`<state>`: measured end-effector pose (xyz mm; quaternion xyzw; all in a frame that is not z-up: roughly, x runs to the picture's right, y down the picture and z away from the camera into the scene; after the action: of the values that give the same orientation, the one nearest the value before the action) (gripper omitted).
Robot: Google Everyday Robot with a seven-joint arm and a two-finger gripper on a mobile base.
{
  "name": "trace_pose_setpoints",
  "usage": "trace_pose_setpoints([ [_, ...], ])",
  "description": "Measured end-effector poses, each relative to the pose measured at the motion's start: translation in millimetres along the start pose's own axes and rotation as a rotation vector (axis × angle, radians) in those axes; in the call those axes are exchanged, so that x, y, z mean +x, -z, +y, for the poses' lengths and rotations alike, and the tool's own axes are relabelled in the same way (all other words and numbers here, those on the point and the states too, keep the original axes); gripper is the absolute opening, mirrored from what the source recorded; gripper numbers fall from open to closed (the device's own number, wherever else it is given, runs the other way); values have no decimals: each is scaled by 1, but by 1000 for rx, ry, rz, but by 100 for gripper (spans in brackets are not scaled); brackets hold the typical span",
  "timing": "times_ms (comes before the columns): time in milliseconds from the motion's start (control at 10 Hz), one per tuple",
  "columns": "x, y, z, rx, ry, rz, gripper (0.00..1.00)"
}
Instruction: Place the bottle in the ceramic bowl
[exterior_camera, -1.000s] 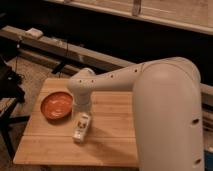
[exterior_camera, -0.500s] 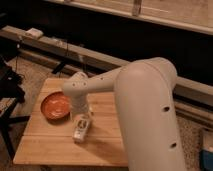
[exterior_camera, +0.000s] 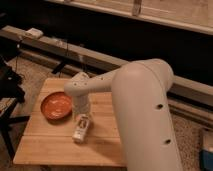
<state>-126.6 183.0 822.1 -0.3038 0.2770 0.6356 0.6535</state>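
The bottle (exterior_camera: 81, 127) is small and white with a darker label. It lies on its side on the wooden table (exterior_camera: 60, 147), just right of the ceramic bowl (exterior_camera: 56, 106), a shallow orange-red dish that holds nothing. My gripper (exterior_camera: 81, 108) hangs from the white arm directly above the bottle's far end, between the bowl and the bottle.
My large white arm (exterior_camera: 142, 115) fills the right half of the view and hides the table's right side. A dark ledge with a white box (exterior_camera: 34, 33) and cables runs behind the table. Dark equipment (exterior_camera: 9, 82) stands at the left edge.
The arm's bulk has shifted left across the view and the gripper end has come down closer to the bottle. Bottle and bowl have not moved.
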Motion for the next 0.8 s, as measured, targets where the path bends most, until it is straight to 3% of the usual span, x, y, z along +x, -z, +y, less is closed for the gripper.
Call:
trace_pose_setpoints([
  [100, -1, -6, -1, 1, -3, 13, 64],
  [200, -1, -12, -2, 0, -9, 30, 55],
  [500, -4, -20, -3, -1, -46, 87, 26],
  [600, -7, -20, -5, -11, -74, 111, 13],
  [800, -12, -8, -9, -34, -83, 81, 1],
])
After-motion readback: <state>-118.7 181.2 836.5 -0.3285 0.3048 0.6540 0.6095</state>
